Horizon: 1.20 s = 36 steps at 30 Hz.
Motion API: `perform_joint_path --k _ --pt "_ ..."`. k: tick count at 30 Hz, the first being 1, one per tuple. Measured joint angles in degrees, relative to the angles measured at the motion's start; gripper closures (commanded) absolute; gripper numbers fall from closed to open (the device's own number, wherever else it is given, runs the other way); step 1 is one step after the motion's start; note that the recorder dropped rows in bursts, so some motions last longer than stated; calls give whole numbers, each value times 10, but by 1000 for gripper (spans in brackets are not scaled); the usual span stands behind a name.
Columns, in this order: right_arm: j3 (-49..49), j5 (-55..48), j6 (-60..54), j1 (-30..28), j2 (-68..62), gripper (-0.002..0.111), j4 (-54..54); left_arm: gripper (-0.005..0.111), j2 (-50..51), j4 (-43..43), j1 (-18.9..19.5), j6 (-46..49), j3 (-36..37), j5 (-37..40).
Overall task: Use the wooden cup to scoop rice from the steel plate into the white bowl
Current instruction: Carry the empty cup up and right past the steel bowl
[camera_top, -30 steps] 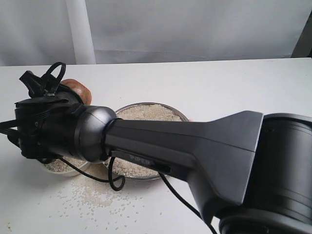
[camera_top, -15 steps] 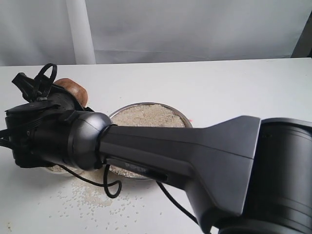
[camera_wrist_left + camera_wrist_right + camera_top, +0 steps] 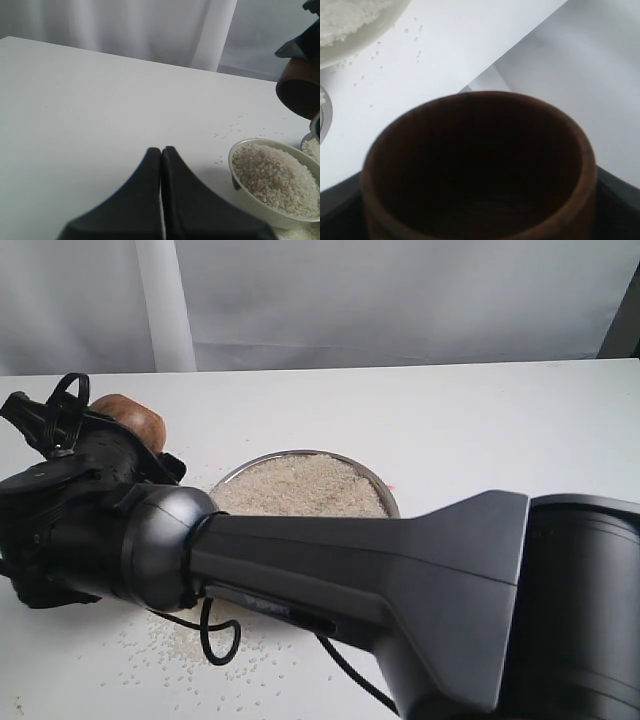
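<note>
Right gripper [image 3: 479, 200] clamped on reddish-brown rounded wooden cup [image 3: 130, 418], held aloft toward far left corner of tabletop [image 3: 480, 420]. Left gripper [image 3: 161, 149] pressed together, near cream-white round ceramic bowl [image 3: 240, 172] heaped with pale raw rice grains [image 3: 275, 177].

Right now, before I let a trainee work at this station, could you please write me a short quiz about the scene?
1. True or false: the left gripper is open.
2. What fills the white bowl?
3. The wooden cup, held by the right gripper, is: A full of water, B empty, C turned upside down.

Key: 1 false, its fingers are pressed together; 2 rice; 3 B.
</note>
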<state>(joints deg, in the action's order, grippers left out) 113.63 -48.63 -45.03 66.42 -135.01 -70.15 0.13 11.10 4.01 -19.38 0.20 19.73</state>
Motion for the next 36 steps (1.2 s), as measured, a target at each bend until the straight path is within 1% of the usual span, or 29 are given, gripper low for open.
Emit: perform_joint_path --k 8,11,13,14,17,18,20,23,27,29,32,36 --pt "0 0 2 2 0 108 -3 107 0 0 0 0 0 0" --pt "0 0 33 2 0 108 14 107 0 0 0 0 0 0" --pt "0 0 74 0 0 108 40 107 0 0 0 0 0 0" --pt "0 0 90 -1 0 108 58 107 0 0 0 0 0 0" --pt "0 -1 172 -22 7 108 161 107 0 0 0 0 0 0" --pt "0 -1 183 -26 11 108 179 107 0 0 0 0 0 0" --pt "0 4 210 -43 34 108 250 107 0 0 0 0 0 0" --pt "0 59 251 -73 90 108 357 107 0 0 0 0 0 0" --pt "-4 111 351 -118 150 108 393 107 0 0 0 0 0 0" --pt "-45 163 369 -146 187 108 411 107 0 0 0 0 0 0" --pt "-160 276 396 -187 256 108 435 107 0 0 0 0 0 0" --pt "-277 378 426 -230 332 108 441 107 0 0 0 0 0 0"
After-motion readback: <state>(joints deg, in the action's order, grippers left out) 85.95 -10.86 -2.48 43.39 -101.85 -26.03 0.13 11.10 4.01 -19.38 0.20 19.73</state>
